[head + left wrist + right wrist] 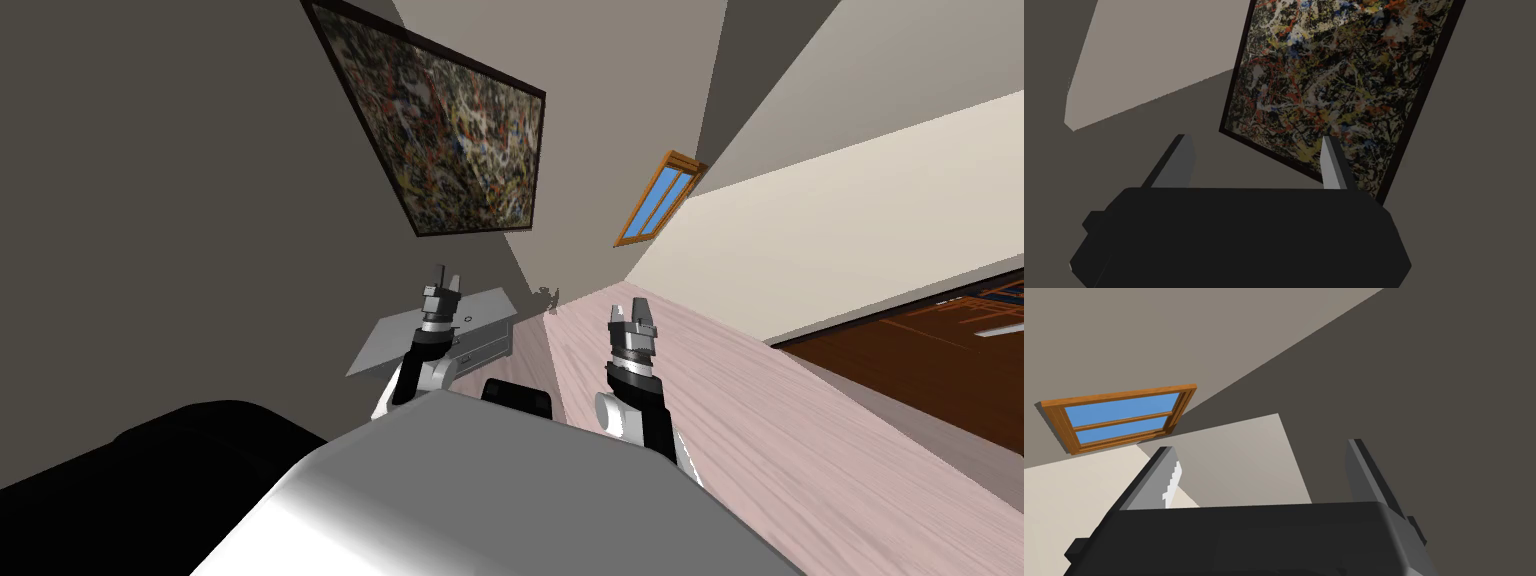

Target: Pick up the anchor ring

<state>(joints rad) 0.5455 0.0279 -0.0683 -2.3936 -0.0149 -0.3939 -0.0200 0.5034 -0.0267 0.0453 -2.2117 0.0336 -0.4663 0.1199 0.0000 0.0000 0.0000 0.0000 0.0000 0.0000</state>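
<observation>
Near the edge above the drawers (pixel 487 345), toward the far end of the grey surface (pixel 395 338), lies the anchor ring (pixel 468 319) — a small dark loop, flat on the top, too small to read further. The surface stands against a dark wall (pixel 200 200).

My left tool (pixel 447 276) stands over the surface, pointing up and away from it toward the wall. Its dark wrist shows just beside the ring in the head view, with a sliver of bare grey top between the two. Its fingers (pixel 1183 162) are spread and empty.

My right tool (pixel 629 305) is raised to the right of the surface, on its drawer side, over the pale wood floor (pixel 800 440), well apart from the ring. Its fingers are likewise spread, gripping nothing.

A framed painting (pixel 455 140) of many-coloured spatter hangs on the wall above the surface.

At the foot of the wall, past the surface's far corner — a small dark thing (pixel 547 295) that I cannot make out.
</observation>
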